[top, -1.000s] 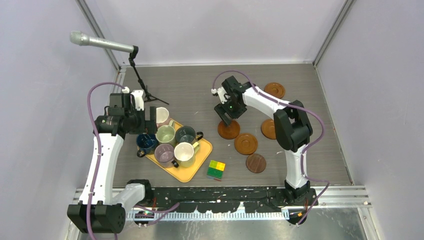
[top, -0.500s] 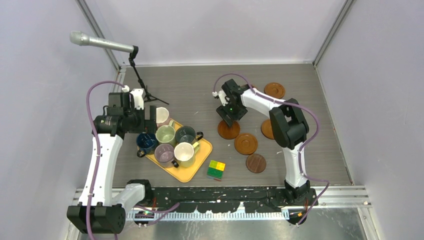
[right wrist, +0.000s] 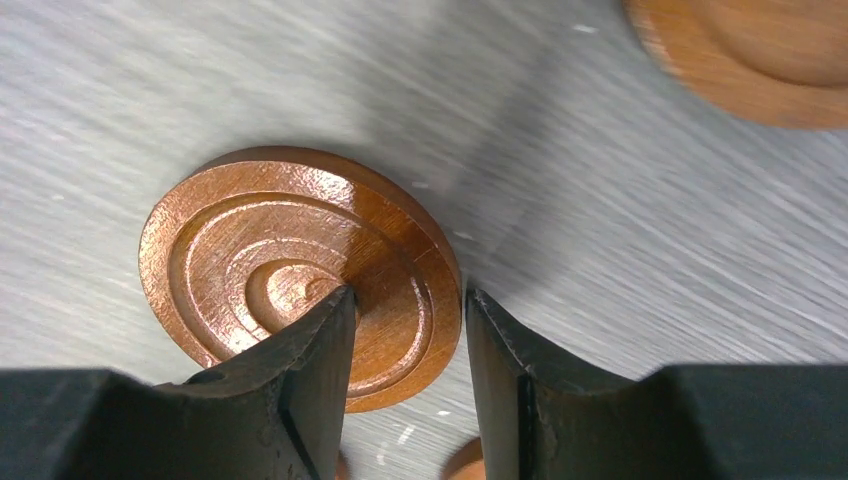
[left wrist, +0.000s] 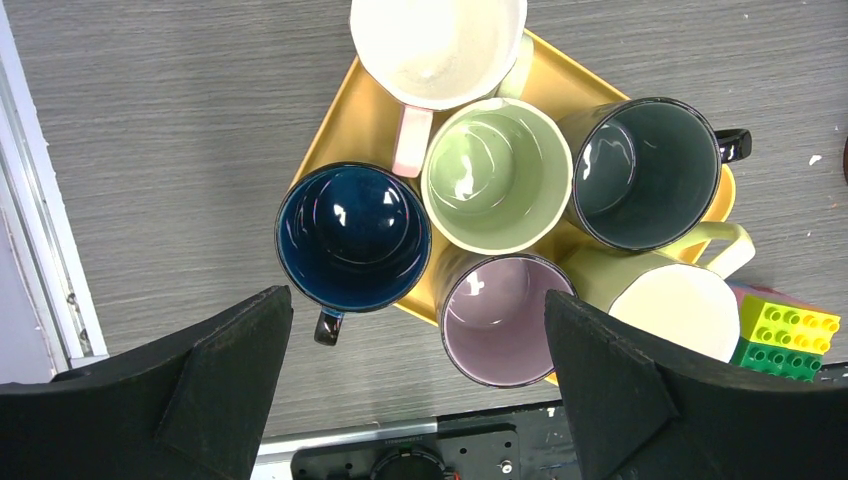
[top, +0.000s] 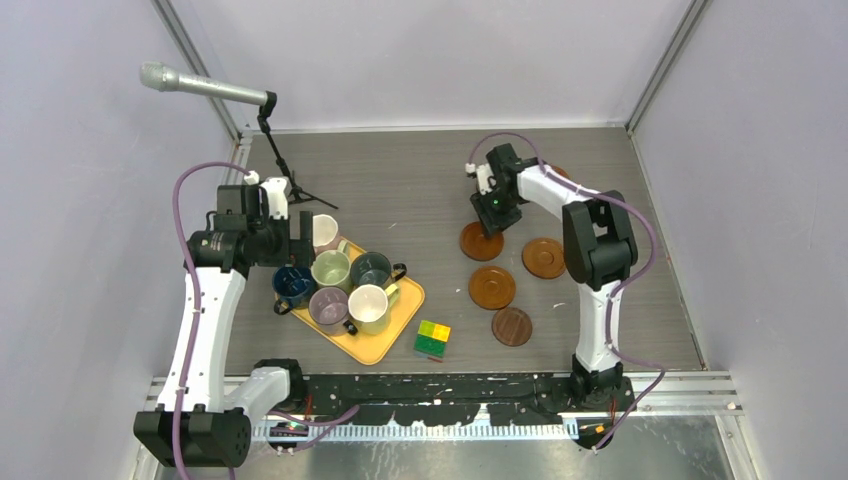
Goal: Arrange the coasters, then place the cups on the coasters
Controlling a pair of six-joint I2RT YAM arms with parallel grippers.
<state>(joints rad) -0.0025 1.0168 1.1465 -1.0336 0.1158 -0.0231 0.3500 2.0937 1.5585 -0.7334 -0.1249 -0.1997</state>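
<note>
My right gripper (top: pixel 491 213) (right wrist: pixel 405 330) straddles the rim of a reddish-brown coaster (top: pixel 481 243) (right wrist: pixel 290 270), one finger on its ringed top and the other just outside its edge. The coaster stays sharp while the table blurs. More coasters (top: pixel 543 257) (top: pixel 492 287) lie nearby, the darkest one (top: pixel 512 326) nearest the front. My left gripper (top: pixel 290 240) (left wrist: pixel 420 400) hangs open above the cups. On the orange tray (left wrist: pixel 340 130) stand the dark blue (left wrist: pixel 353 236), light green (left wrist: pixel 497 175), grey-green (left wrist: pixel 643 172), mauve (left wrist: pixel 500 317), cream (left wrist: pixel 672 305) and white-pink (left wrist: pixel 437 45) cups.
A yellow-green block (top: pixel 432 339) sits just right of the tray's front corner. A microphone (top: pixel 205 87) on a small stand (top: pixel 290 180) stands at the back left. Another coaster (right wrist: pixel 760 55) shows at the top right of the right wrist view.
My right gripper has narrowed onto the coaster and moved right and toward the back with it. The coaster beside it is now uncovered. The left arm has not moved.
</note>
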